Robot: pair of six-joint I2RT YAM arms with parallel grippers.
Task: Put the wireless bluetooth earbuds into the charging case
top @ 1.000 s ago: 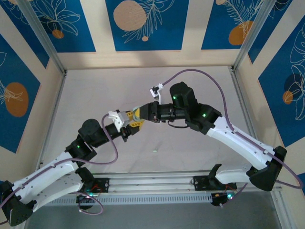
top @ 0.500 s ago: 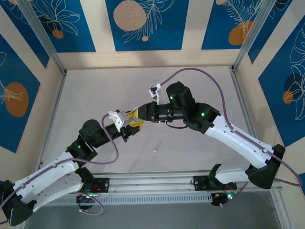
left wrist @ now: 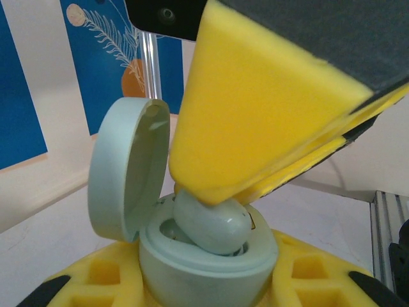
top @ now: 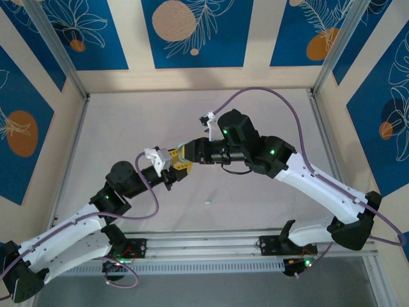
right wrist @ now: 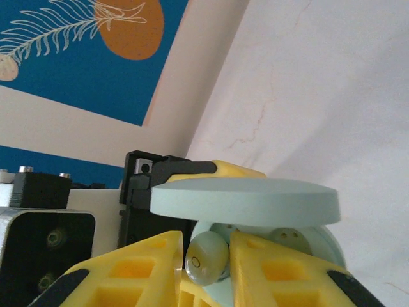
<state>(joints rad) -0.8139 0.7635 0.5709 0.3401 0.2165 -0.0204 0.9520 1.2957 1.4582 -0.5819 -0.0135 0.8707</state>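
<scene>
Pale green, glossy earbud (left wrist: 211, 224) sits half inside the open charging case (left wrist: 204, 272), lid (left wrist: 124, 169) tilted up at left, mid-frame overhead. We note right gripper (right wrist: 203, 256) loosely open around the earbud; left gripper (top: 171, 165) clamps the case. Off-white table (top: 128, 121); blue leaf-patterned wall panels (top: 192, 32) at top.

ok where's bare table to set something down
Bare table runs between the back wall and the arms, and down the left rail. Crowded at centre: the left gripper holds the charging case, the right gripper is loosely open around an earbud in it. A small bit lies on the table in front of the grippers.
</scene>
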